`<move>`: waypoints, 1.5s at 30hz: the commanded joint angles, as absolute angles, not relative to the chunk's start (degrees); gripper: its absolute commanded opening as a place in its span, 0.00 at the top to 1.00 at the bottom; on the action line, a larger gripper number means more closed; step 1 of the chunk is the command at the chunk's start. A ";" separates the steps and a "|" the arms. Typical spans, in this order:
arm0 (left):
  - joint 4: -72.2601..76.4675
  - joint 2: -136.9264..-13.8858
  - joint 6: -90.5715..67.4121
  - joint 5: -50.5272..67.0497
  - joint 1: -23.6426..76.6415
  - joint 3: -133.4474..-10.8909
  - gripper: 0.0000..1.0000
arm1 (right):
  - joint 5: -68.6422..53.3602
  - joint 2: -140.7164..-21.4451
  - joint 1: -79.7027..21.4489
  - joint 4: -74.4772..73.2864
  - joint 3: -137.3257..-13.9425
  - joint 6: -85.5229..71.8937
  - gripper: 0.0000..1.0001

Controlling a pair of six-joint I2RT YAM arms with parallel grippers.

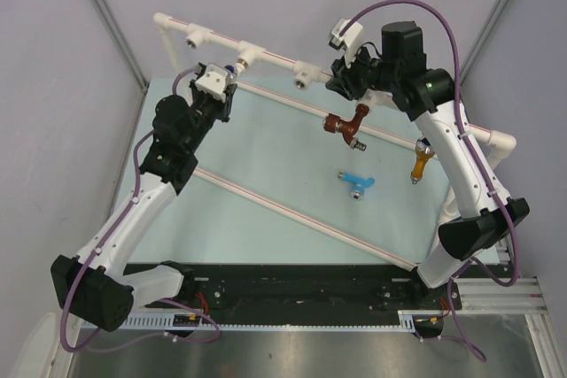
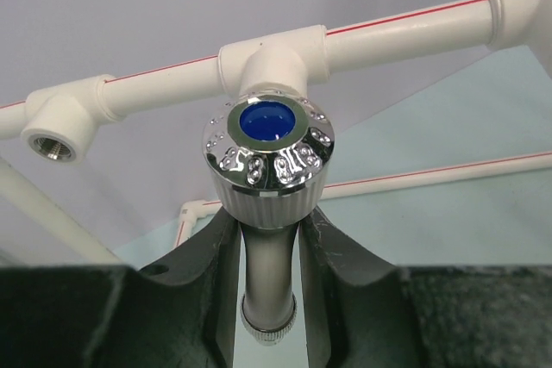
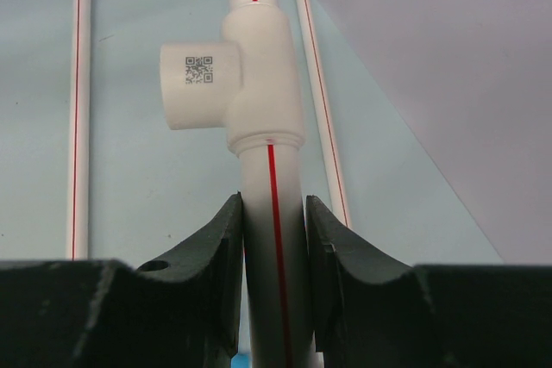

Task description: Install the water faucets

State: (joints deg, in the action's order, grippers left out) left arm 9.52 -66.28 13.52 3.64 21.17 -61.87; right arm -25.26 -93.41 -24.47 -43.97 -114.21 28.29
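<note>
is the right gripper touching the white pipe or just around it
Touching. The right wrist view shows the right gripper with both fingers pressed against the sides of the white pipe, just below its tee socket, with no gap.

Pipe (image 1: 301,217) and blue faucet (image 1: 357,182) obstruct mat (image 1: 266,148); near corner seems free.

pale lavender-grey walls (image 1: 53,59) box the whole thing in, with thin metal posts at the upper left (image 1: 106,15) and upper right (image 1: 499,15) where the panels meet. the table (image 1: 266,157) has a light mint green top, matte, no glare. a black rail (image 1: 292,294) runs along the bottom edge of it, with a dull grey metal surface (image 1: 310,356) below that at the very bottom of the frame. the light is soft and even, with barely any shadows.
</note>
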 commanded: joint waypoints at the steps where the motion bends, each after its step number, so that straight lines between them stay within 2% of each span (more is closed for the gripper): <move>1: 6.51 -68.91 23.28 8.70 23.55 -63.54 1.00 | -28.30 -90.97 -27.95 -51.77 -113.55 25.58 1.00; 19: 1.94 -69.70 40.60 8.18 24.43 -64.16 1.00 | -27.95 -90.70 -28.65 -52.21 -113.38 26.81 1.00; 33: 0.88 -71.19 50.27 2.46 27.07 -65.65 1.00 | -27.07 -90.26 -29.27 -52.29 -113.12 27.51 1.00; 45: -2.90 -72.42 64.68 -4.74 29.09 -66.71 1.00 | -26.89 -89.91 -30.15 -52.47 -112.50 29.27 1.00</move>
State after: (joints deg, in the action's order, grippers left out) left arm 1.13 -68.66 58.26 -3.33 28.14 -65.43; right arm -21.89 -92.88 -25.89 -43.55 -113.62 31.81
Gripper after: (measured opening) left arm 0.326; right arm 0.339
